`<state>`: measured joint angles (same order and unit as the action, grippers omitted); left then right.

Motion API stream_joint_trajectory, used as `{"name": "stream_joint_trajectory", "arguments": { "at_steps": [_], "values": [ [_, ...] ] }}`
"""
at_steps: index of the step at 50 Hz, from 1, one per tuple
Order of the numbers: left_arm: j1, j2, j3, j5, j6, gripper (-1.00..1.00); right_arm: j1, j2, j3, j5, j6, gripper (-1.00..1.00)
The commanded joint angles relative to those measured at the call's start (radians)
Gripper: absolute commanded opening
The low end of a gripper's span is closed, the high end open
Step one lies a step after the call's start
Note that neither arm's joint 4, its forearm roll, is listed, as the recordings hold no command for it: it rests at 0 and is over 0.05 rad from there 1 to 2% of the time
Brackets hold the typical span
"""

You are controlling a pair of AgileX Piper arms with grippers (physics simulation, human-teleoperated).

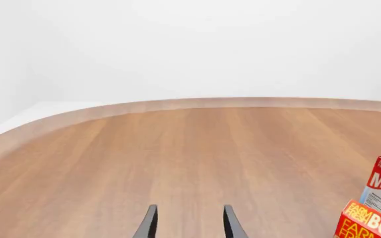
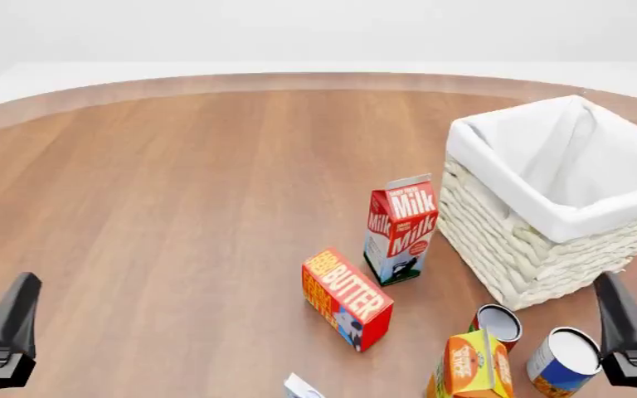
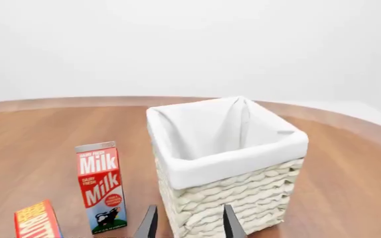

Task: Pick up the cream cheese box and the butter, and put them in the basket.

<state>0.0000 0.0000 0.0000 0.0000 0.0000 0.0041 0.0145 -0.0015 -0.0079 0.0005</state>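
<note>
— Two claws, both mine: what are they doing?
— My left claw and right claw both hang with fingers spread, grasping nothing.
— Where is the butter?
— Lying on the tabletop, just beside the upright milk, which stands next to the basket.
— And the cream cheese?
— Only a white corner shows, near the butter, on the side away from the basket. Two cans and a juice carton sit near the basket too.
</note>
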Motion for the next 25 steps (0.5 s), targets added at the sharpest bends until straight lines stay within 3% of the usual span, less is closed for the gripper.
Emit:
{"name": "stream_joint_trajectory", "arguments": {
  "at_steps": [1,6,11,17,18,24,25],
  "values": [
    [0.000,0.000,0.000,0.000,0.000,1.00,0.020,0.037,-0.005,-0.017,0.006,1.00],
    [0.000,0.000,0.000,0.000,0.000,1.00,0.069,0.080,-0.048,-0.013,0.033,1.00],
    [0.000,0.000,0.000,0.000,0.000,1.00,0.182,0.174,-0.189,0.043,0.001,1.00],
    [0.000,0.000,0.000,0.000,0.000,1.00,0.217,0.229,-0.217,0.036,-0.006,1.00],
    [0.000,0.000,0.000,0.000,0.000,1.00,0.280,0.292,-0.282,0.063,-0.035,1.00],
    [0.000,0.000,0.000,0.000,0.000,1.00,0.280,0.293,-0.282,0.063,-0.035,1.00],
    [0.000,0.000,0.000,0.000,0.000,1.00,0.442,0.440,-0.436,0.151,-0.037,1.00]
  ]
}}
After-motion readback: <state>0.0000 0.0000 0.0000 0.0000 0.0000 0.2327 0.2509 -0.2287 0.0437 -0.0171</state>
